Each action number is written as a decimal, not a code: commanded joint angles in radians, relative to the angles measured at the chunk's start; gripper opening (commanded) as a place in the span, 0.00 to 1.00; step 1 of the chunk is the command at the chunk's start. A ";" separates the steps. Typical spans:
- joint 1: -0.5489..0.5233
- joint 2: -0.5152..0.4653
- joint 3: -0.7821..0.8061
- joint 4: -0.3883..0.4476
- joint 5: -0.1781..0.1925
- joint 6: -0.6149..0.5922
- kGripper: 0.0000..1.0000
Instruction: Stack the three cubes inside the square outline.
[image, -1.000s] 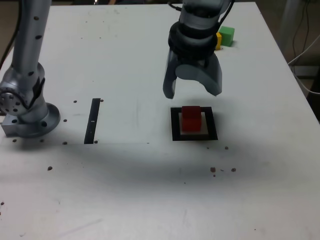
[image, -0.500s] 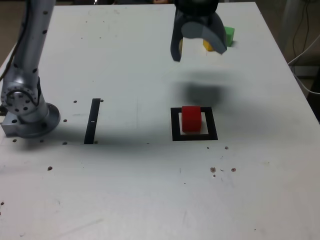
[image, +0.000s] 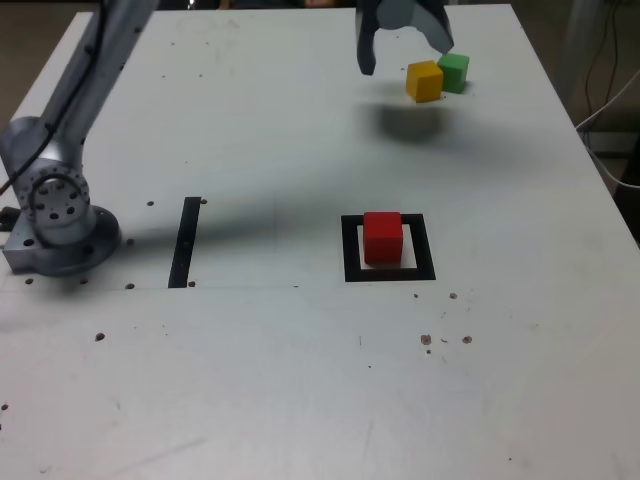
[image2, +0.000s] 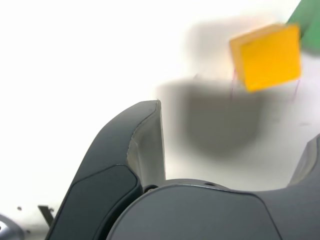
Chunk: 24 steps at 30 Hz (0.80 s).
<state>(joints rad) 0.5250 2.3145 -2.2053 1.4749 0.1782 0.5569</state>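
From where I stand, the gripper (image: 408, 55) hangs above the counter (image: 270, 370) near its far edge, spread wide with nothing in it, the arm (image: 85, 100) slanting up from its base. The yellow cube (image: 424, 82) lies just beyond the fingertips, as far as I can judge; the green cube (image: 453, 73) is right beside it, toward the counter's far right corner in the exterior view. The red cube (image: 383, 239) sits inside the square outline (image: 424, 247). Cables (image: 607, 110) trail past the counter's right edge.
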 joint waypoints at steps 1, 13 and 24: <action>0.016 0.033 -0.084 0.016 -0.001 0.011 0.99; 0.038 0.176 -0.227 0.058 -0.002 0.060 0.99; 0.041 0.191 -0.223 0.061 0.000 0.071 0.99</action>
<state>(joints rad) 0.5659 2.4952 -2.4289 1.5333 0.1779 0.6257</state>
